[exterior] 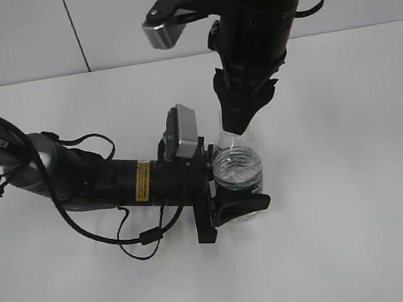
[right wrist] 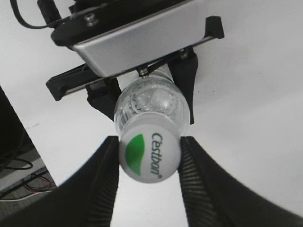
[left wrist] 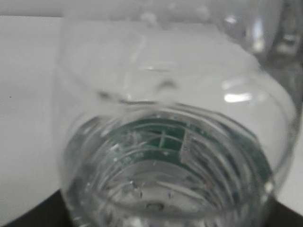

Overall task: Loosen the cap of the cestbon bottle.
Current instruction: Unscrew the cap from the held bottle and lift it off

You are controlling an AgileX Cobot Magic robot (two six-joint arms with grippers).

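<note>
Two ribbed fingers (right wrist: pixel 110 175) of the right gripper (right wrist: pixel 149 165) pinch one white cap (right wrist: pixel 149 155) — green patch, "C'estbon" printed on top. Below, the left gripper (exterior: pixel 236 200) clamps the single cestbon bottle (exterior: pixel 239 168) upright on the white table (exterior: pixel 362 194) — its green label band shows.

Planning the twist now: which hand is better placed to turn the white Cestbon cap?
Right. The right hand already clamps the round white plastic cap; the left hand grips the clear plastic bottle, steadying it.
</note>
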